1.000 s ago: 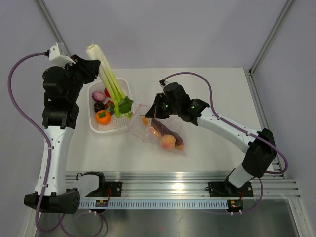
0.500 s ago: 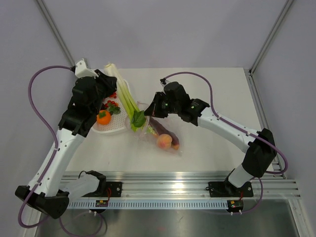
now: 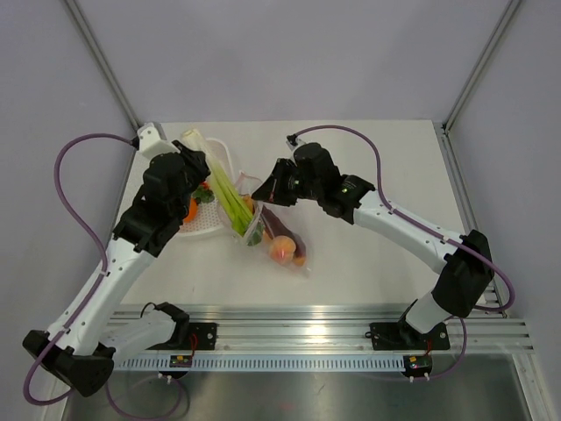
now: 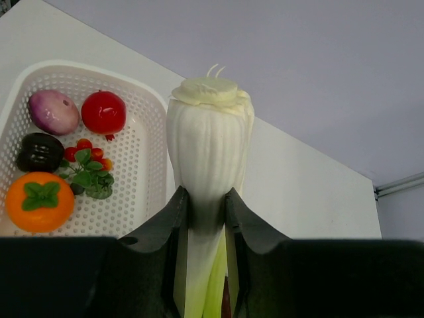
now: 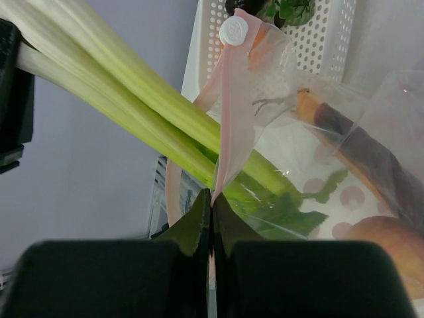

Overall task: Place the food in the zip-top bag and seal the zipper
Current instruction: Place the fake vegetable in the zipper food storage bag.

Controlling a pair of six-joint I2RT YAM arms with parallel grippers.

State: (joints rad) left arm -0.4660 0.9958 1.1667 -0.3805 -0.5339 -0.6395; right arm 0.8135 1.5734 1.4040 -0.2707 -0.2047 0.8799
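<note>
My left gripper [image 4: 207, 199] is shut on the white butt end of the celery stalk [image 4: 209, 132]. The stalk [image 3: 223, 184] slants down to the right, and its leafy end lies inside the mouth of the zip-top bag [image 3: 289, 250]. My right gripper [image 5: 212, 199] is shut on the pink zipper strip [image 5: 235, 112] and holds the mouth up and open beside the celery [image 5: 132, 93]. A peach [image 3: 281, 250], an eggplant [image 3: 280, 226] and a carrot [image 5: 308, 106] lie in the bag.
The white basket [image 4: 149, 165] stands left of the bag. It holds a purple onion [image 4: 53, 111], a red tomato [image 4: 103, 112], a persimmon [image 4: 40, 201], a dark fruit [image 4: 40, 151] and small red berries with leaves [image 4: 86, 169].
My left arm swung the celery from above the basket down and to the right, and its leafy end went into the bag's mouth. The right gripper kept hold of the zipper strip.
</note>
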